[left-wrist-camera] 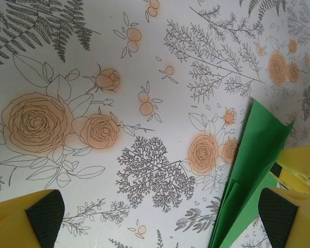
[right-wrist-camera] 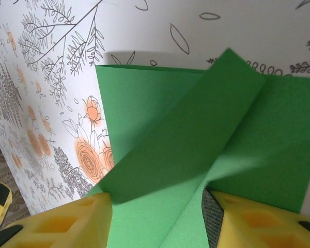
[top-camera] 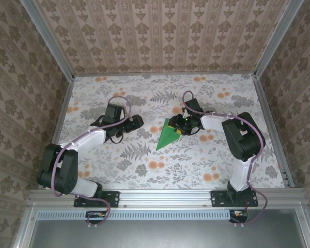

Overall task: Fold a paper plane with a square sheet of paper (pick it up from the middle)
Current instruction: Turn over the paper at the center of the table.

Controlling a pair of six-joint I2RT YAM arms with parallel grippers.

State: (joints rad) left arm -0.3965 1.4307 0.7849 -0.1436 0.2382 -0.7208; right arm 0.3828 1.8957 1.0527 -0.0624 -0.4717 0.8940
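Green paper, already creased into a narrow pointed plane (top-camera: 168, 137), lies on the floral worktop (top-camera: 222, 165) between the two arms. The right hand (right-wrist-camera: 157, 217) straddles the raised centre fold at the wide tail, its fingers partly apart; whether they pinch it cannot be told. The left hand (left-wrist-camera: 160, 219) hangs released near the plane's side. A clean finish probably means the right hand lifting straight up, without dragging the wings or flattening the creases.
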